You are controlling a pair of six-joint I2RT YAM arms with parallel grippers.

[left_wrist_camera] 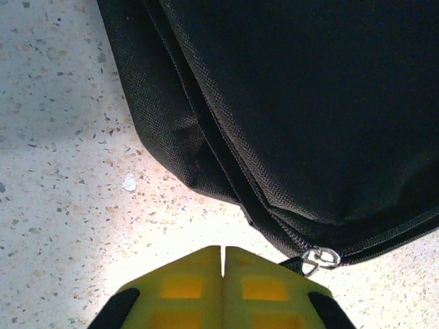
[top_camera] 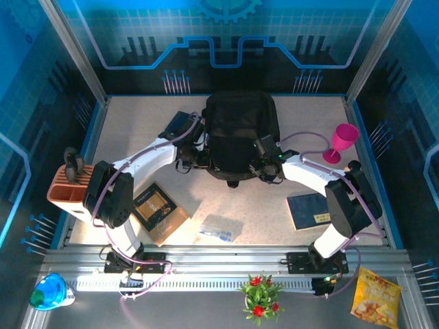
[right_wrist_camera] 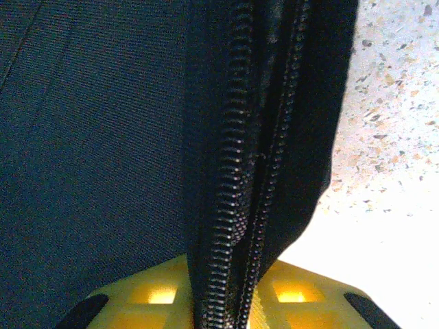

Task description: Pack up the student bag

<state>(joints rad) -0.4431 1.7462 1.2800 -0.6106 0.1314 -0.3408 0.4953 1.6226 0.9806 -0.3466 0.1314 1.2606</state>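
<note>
Clamping my right pincer [right_wrist_camera: 223,301] on the zippered edge [right_wrist_camera: 236,171] of the student bag [right_wrist_camera: 103,137] straight ahead of it, I should pull gently and evenly, my left pincer [left_wrist_camera: 223,274] resting closed and empty just beside the zipper pull [left_wrist_camera: 320,258].

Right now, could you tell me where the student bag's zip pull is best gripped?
Probably the metal ring at the zip's end, approached from the table side: it juts clear of the student bag's edge, beside the shut left gripper, so jaws could close across it.

The overhead camera looks down on the whole table [top_camera: 137,130]; both wrist cameras face the student bag [top_camera: 236,130] up close.
</note>
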